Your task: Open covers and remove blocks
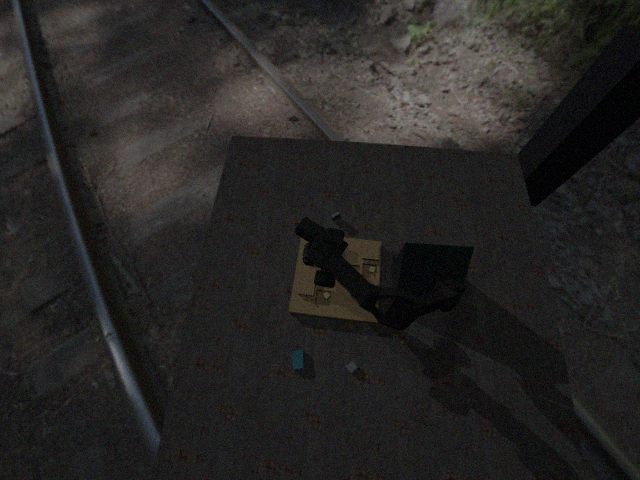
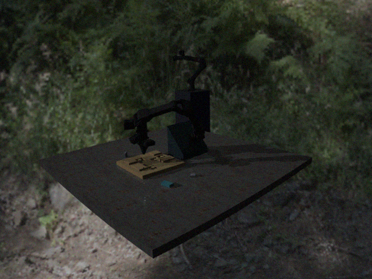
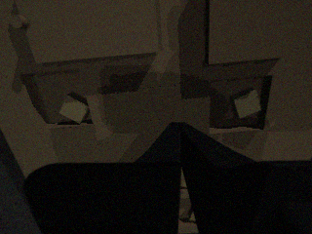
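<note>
The tan puzzle board (image 1: 341,311) (image 2: 133,170) lies on the table. My gripper (image 2: 144,151) (image 3: 176,129) is shut and empty, pointing down a little above the board; the top view hides its tips behind the arm. A pale block (image 1: 372,269) sits in an open well, and another pale block (image 1: 326,295) sits in a well near the board's lower left. The wrist view shows a left pale block (image 3: 73,111) and a right pale block (image 3: 248,103) in open wells. A small knob (image 3: 19,21) stands at upper left. Darkness and the arm hide the other covers' states.
A teal block (image 1: 297,359) (image 2: 167,183) and a small grey block (image 1: 352,366) (image 2: 192,174) lie on the table off the board. Another small grey piece (image 1: 336,215) (image 2: 126,154) lies beyond its opposite side. A dark wedge (image 1: 434,262) (image 2: 177,145) stands beside the board.
</note>
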### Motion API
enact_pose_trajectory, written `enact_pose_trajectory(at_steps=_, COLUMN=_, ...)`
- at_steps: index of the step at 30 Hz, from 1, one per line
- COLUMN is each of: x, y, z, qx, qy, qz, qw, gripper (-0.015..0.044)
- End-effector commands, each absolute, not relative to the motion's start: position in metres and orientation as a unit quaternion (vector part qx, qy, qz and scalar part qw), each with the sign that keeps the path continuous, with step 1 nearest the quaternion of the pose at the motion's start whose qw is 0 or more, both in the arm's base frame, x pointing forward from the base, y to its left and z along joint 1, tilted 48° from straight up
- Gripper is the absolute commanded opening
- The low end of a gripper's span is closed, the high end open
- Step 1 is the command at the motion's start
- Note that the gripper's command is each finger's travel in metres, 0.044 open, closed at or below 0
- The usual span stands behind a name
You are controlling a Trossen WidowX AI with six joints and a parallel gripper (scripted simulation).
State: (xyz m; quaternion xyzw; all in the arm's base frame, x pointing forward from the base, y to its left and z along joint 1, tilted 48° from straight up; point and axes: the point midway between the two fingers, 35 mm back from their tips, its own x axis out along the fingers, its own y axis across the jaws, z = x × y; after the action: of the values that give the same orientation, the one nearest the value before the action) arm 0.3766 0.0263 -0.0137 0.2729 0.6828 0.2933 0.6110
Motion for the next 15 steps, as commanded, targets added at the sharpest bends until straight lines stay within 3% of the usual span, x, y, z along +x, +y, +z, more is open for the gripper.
enact_pose_trajectory(at_steps=1, x=0.356, y=0.013, z=-0.014, qx=0.279, qy=0.685, qz=0.28, qw=0.611, gripper=0.0)
enact_pose_trajectory(at_steps=15, x=0.281, y=-0.01, z=-0.022, qx=0.314, qy=0.703, qz=0.239, qw=0.592, gripper=0.0)
